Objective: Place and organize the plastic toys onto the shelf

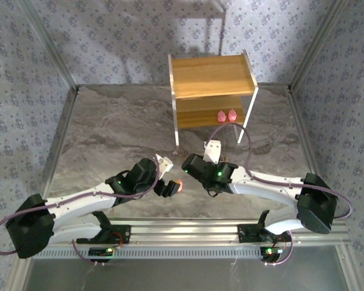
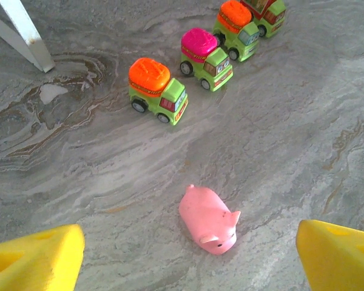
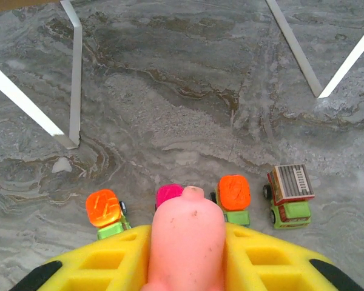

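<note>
right hand (image 3: 187, 245): pinching a pink pig (image 3: 188, 227), likely bound for the shelf (image 1: 212, 76) | left hand (image 2: 188, 262): spread over a second pig (image 2: 207, 218) lying on the counter (image 2: 291, 151), lined up to grab | lower tier: two pigs (image 1: 225, 115) together | four trucks (image 2: 205, 57): row on counter, waiting

A two-tier light-brown wooden shelf with thin white side panels (image 1: 206, 76) stands upright at the table's twelve o'clock. Two small pink rounded toys (image 1: 220, 115) sit side by side on its lower tier. Four blocky green-based plastic trucks (image 3: 233, 199) stand in a row, topped orange, magenta, orange and brown. A pink plastic pig (image 2: 209, 219) lies on the table at their six o'clock, seen from the left wrist. Another pink pig (image 3: 187, 248) is pinched in the right gripper (image 3: 187, 231).
</note>
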Robot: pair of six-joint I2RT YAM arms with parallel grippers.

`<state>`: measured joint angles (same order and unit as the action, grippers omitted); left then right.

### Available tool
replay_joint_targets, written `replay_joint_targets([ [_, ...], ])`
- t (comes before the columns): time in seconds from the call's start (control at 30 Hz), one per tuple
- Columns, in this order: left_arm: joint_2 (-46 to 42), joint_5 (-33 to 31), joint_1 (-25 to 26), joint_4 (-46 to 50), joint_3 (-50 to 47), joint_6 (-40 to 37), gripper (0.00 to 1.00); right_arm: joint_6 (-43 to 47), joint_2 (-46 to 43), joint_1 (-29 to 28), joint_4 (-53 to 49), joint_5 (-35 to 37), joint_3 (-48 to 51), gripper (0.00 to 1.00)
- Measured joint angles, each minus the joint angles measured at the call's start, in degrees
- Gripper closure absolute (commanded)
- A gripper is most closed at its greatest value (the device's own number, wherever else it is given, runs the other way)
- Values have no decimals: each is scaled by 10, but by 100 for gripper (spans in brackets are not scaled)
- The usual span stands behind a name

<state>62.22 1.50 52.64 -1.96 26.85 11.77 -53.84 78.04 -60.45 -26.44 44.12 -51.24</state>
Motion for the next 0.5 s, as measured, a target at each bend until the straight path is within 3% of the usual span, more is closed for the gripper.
replay_joint_targets([
  [0.5, 0, 2, 0, -9, 0, 0, 10, 133, 0, 101, 40, -65, -74, 68],
])
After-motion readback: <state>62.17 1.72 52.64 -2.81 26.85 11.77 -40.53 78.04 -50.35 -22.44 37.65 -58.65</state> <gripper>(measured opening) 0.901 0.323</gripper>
